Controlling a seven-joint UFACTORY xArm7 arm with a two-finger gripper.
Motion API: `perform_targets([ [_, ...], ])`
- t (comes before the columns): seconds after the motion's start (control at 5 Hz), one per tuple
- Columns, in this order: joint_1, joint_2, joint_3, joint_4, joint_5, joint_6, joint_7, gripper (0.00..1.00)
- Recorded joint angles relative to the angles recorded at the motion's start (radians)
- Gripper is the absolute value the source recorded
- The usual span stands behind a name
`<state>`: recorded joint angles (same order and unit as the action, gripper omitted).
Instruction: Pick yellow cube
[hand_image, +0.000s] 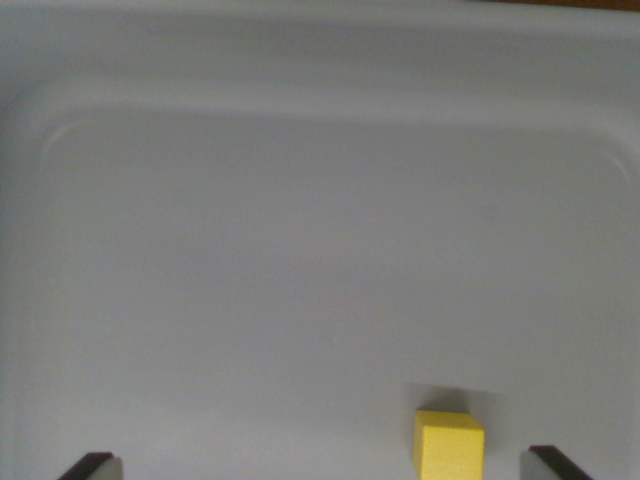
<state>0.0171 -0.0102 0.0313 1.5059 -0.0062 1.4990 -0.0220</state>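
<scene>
A small yellow cube (448, 445) lies on the floor of a pale grey tray (320, 230), near the bottom edge of the wrist view and right of centre. Only the dark tips of my two fingers show, one at the bottom left (90, 466) and one at the bottom right (552, 464). My gripper (320, 466) is open, its fingers wide apart. The cube sits between them, much closer to the right finger, with a gap on both sides. Nothing is held.
The tray's raised rim (320, 95) curves across the top of the view, with rounded corners at the upper left and upper right. A thin dark strip beyond the tray shows at the very top right.
</scene>
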Motion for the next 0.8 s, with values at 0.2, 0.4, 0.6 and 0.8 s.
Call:
perform_targets([
  [0.2,0.0,0.0,0.0,0.0,0.0,0.0,0.0,0.0],
  [0.4,-0.0028,0.004,-0.004,-0.022,0.0032,-0.024,-0.008,0.0],
  [0.6,-0.0028,0.004,-0.004,-0.022,0.0032,-0.024,-0.008,0.0],
  [0.8,-0.006,0.009,-0.009,-0.048,0.007,-0.053,-0.018,0.0],
])
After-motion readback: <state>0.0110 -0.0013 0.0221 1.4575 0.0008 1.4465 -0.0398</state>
